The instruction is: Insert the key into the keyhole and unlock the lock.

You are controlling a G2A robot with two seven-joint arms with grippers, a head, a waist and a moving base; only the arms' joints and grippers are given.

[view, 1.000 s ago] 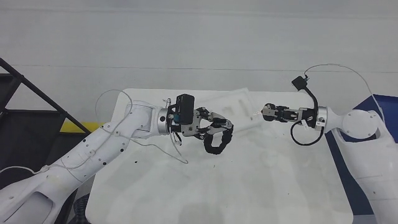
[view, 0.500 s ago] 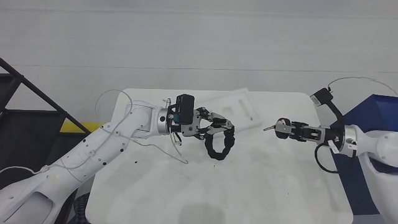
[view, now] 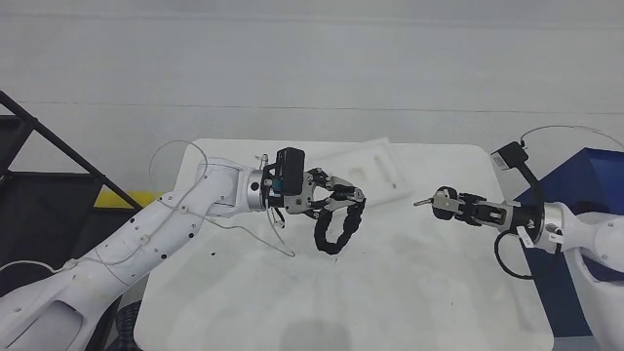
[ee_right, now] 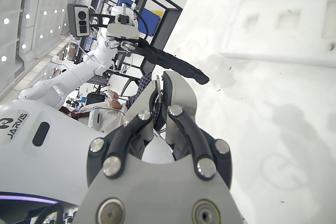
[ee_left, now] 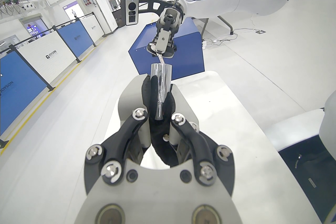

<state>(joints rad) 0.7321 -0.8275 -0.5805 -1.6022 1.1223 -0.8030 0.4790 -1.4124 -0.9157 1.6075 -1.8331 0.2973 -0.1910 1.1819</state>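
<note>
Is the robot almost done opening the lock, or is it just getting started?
About halfway. Done: both things are picked up. The left gripper is shut on the lock, whose black loop hangs above the table, and the right gripper is shut on the key. In hand: the key points toward the lock, with a gap between them. Left: push the key into the keyhole and turn it.

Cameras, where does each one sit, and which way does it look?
Top view: above the arms, looking down at the table; both arms show.
Left wrist view: on the left wrist, looking along the left fingers holding the lock, toward the right arm.
Right wrist view: on the right wrist, looking along the right fingers holding the key, toward the left arm.
Shared: both wrist views show the lock, and each faces the other arm.
</note>
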